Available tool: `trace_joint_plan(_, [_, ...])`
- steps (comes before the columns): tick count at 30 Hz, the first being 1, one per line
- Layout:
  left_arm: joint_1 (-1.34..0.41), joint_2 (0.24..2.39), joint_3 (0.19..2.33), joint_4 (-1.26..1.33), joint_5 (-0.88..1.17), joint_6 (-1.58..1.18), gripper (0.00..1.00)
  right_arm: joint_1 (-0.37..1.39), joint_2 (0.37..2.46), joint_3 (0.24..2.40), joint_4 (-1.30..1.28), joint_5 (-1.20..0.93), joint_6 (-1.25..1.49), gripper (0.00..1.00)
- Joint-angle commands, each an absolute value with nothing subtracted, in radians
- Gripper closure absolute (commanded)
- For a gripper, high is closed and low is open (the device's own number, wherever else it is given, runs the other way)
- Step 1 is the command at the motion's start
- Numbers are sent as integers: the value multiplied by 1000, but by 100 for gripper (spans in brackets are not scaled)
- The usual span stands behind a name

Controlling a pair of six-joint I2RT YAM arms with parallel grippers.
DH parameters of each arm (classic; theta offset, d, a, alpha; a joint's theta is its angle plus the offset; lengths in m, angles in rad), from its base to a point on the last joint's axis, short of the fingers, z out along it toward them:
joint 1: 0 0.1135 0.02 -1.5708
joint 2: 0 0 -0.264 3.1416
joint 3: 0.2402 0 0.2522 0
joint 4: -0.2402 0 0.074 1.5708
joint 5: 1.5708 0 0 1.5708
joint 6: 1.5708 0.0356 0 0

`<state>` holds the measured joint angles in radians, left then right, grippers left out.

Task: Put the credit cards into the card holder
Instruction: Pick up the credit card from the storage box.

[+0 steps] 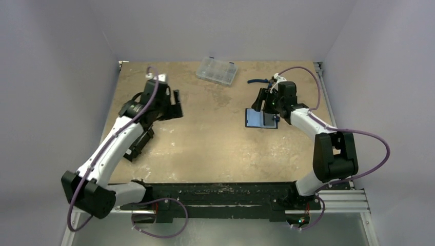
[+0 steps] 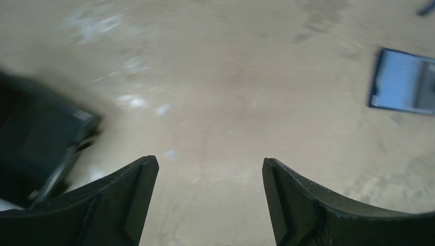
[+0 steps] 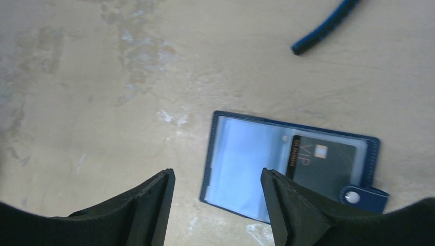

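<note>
Card holder (image 3: 241, 169): lay open and flat on the table (image 3: 77, 102), clear pockets facing up, snap tab (image 3: 361, 196) at one end. Dark credit card (image 3: 323, 161): sat inside the pocket nearest the tab. Right gripper (image 3: 216, 175): hung directly above the holder, jaws spread wide, nothing gripped. Left gripper (image 2: 209, 162): hovered well apart over bare table, jaws likewise spread, nothing gripped, black box (image 2: 41, 133) beside it.

The open navy folding card holder (image 1: 261, 119) lies flat right of centre on the beige worktop (image 1: 205, 143), a dark credit card (image 3: 323, 161) in its tab-side sleeve. Behind it to the left, near the far edge, sits the clear plastic compartment case (image 1: 216, 70). The black open-topped box (image 2: 41, 133) lies far left.
</note>
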<state>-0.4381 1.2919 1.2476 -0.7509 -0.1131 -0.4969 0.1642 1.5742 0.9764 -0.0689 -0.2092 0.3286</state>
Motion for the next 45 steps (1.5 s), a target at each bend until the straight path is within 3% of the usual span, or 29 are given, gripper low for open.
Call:
trace_joint_plan(1, [-259,1142,1164,-1009,-406,-579,16,216,1528,965,-6,-280,342,28])
trace_joint_plan(6, [11,1083,1107,-1059,-428,-609,2,253,1501,941,43,-354,362,28])
trace_joint_plan(13, [203,1207,1030,-1144,-441,-754,0,256,1440,918,62,-400,374,28])
trace_joint_plan(29, [397,1338,976,-979,-459,-706,0,273,1420,906,112,-512,421,28])
trace_joint_plan(45, [402,1451,915,-891,-428,-725,1,279,1479,929,114,-535,422,28])
